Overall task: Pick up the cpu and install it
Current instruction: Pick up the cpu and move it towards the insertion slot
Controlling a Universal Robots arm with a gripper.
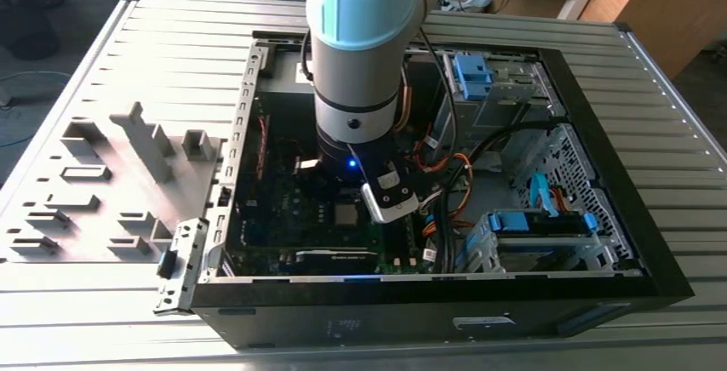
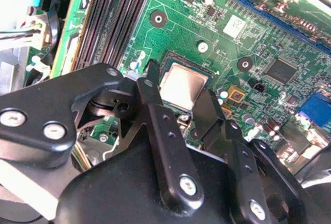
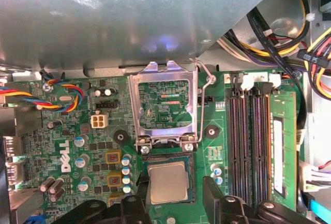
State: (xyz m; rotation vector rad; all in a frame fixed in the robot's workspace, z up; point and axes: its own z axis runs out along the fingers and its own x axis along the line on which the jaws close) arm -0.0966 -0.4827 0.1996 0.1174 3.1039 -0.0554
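Right at the tip of the arm, the gripper (image 2: 178,92) hangs just over the green board (image 3: 67,131) with its two black fingers (image 2: 149,87) spread apart. The cpu (image 3: 166,182) lies between them, down in its square seat on the board. The fingers stand at two sides of it with a little gap each side, so they are not pinching it. I think it lies flat in the seat, but from this slant I cannot be sure.

The job right now looks like setting the chip in its place. To do that well, the chip must lie flat and square, with no corner riding up on the seat's edge. The fingers should go only straight up or down, never sideways, so they do not nudge it.

Just past the chip, the shiny metal lid (image 3: 165,105) of the seat stands open, and its thin wire lever (image 3: 204,79) sticks up beside it. Those are the closest things to bump. On one side sit small round cans (image 3: 125,169), and on the other run the long dark slots (image 3: 248,141). Room is tight there.

Farther off, bundles of coloured wires (image 3: 310,22) hang by the wall of the box (image 1: 443,313). Above the chip the way is open, and the arm (image 1: 363,65) comes down through it.
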